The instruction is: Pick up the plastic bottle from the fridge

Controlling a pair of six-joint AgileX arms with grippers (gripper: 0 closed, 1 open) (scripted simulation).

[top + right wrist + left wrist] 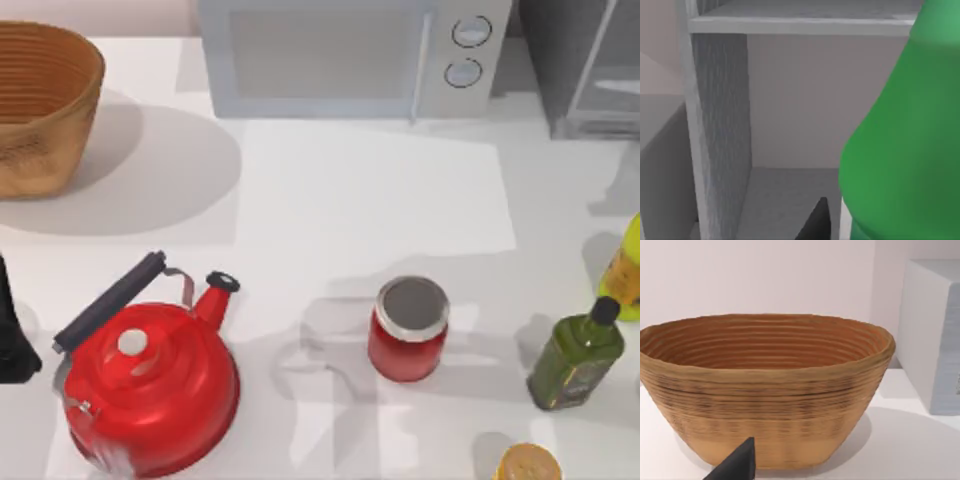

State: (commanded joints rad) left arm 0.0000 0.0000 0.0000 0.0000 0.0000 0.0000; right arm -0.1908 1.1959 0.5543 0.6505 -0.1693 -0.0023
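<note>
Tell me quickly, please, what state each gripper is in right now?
Left gripper: parked at the table's left edge; state cannot be told.
Right gripper: inside the fridge, beside the plastic bottle; cannot be told.

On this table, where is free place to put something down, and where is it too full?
Free: the middle, between microwave, basket, red kettle and red jar. Crowded: the right edge, where the olive bottle, the yellow-green bottle and an orange-lidded item stand close.
</note>
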